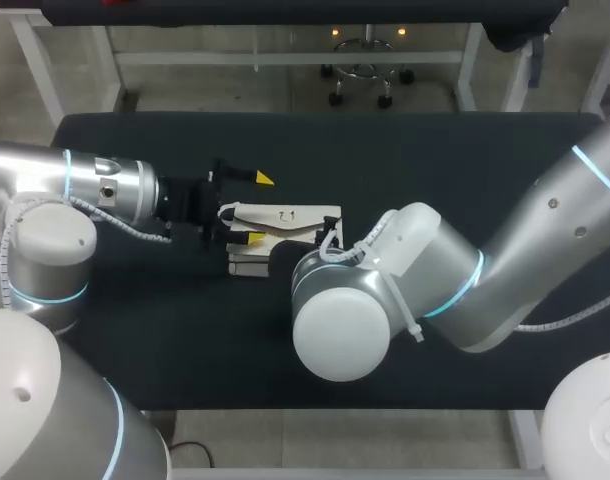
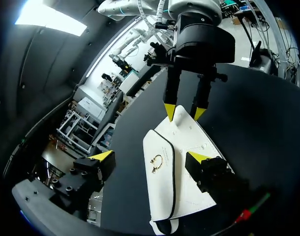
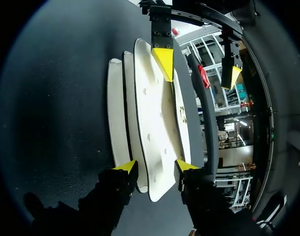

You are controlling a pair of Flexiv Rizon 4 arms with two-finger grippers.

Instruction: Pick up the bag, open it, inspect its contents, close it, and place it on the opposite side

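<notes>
A white bag (image 1: 285,216) with black trim and a gold ring clasp (image 2: 156,162) lies mid-table. My left gripper (image 1: 258,208) is at its left end and stands wide open. In the left wrist view the left gripper (image 2: 151,157) has one tip over the bag (image 2: 182,182) and the other well off to the side. My right gripper (image 3: 156,166) is open, its tips either side of the bag's (image 3: 157,123) right end. In the head view my right wrist (image 1: 340,300) hides that gripper. Each wrist view shows the other gripper (image 2: 184,113) (image 3: 198,68) at the bag's far end.
The black table (image 1: 465,170) carries nothing else that I can see. My right arm's wrist hangs low over the table's middle, just in front of the bag. The left arm lies along the left side.
</notes>
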